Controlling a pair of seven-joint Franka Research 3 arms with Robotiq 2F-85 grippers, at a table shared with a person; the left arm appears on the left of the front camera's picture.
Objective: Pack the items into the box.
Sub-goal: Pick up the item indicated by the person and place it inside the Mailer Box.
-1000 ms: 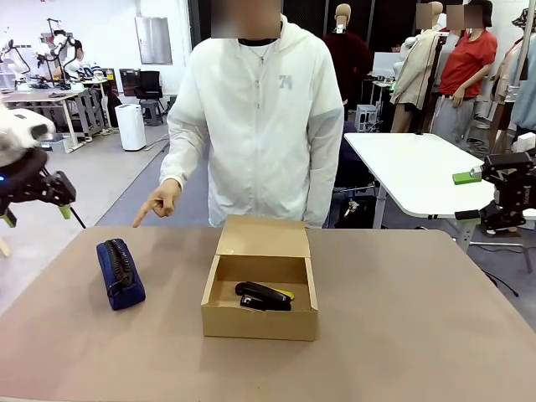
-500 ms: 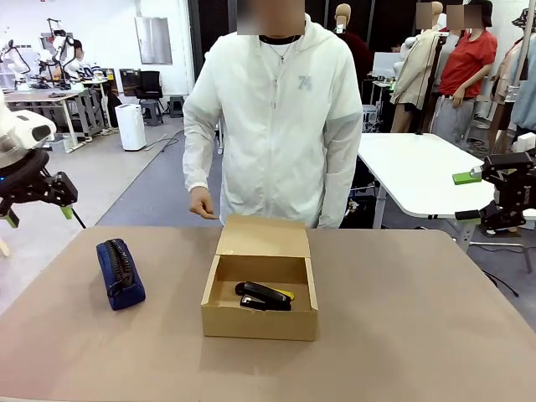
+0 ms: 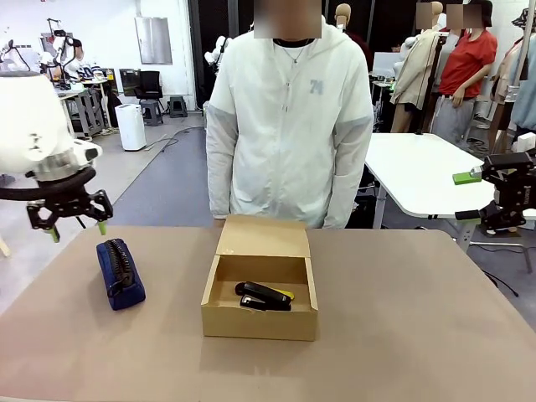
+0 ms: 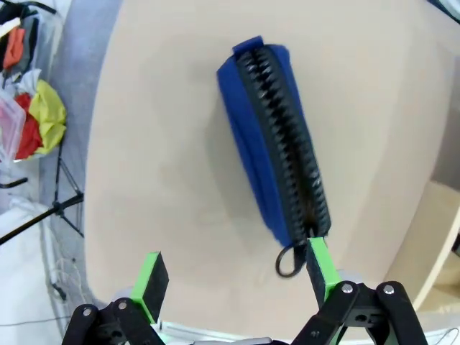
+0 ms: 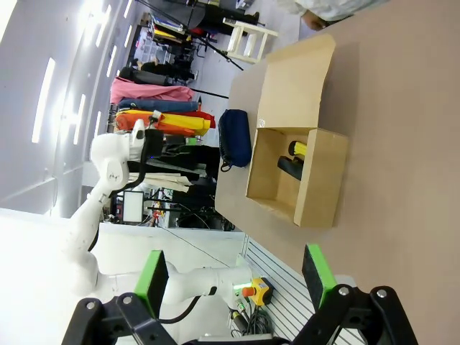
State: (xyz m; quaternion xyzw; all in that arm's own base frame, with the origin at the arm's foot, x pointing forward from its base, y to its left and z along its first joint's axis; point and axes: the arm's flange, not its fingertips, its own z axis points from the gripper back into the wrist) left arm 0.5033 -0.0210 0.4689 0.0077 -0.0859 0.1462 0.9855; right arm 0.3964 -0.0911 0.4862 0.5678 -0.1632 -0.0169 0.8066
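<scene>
Hovering high beside the near end of the navy pouch (image 3: pixel 120 272) at the left of the front view, the left gripper (image 3: pixel 78 228) has its green-padded fingers spread wide and empty. The right gripper (image 3: pixel 466 197) hangs at the right edge, off the table, jaws equally wide and holding nothing. The stapler (image 3: pixel 262 295) and the yellow-and-black utility knife (image 3: pixel 286 293) already lie in the open box (image 3: pixel 260 322) at centre, flap raised behind.

The left wrist view suggests the main risk. The pouch lies slantwise to the fingers, with its zip-pull ring just beside one pad. A straight descent could set that finger on the fabric instead of astride it. It could also catch only the ring, leaving the pouch dangling and swinging. The box looks barely larger than the pouch, so a crooked carry may snag the rim or shove the light cardboard across the table. Resting on the stapler, the pouch might also keep the flap from shutting.

The table (image 3: pixel 419 318) is matte tan and bare apart from these things. A person (image 3: pixel 289 126) in a white jacket stands at its far edge. Behind lie a grey floor, a white table at right and workbenches at upper left.
</scene>
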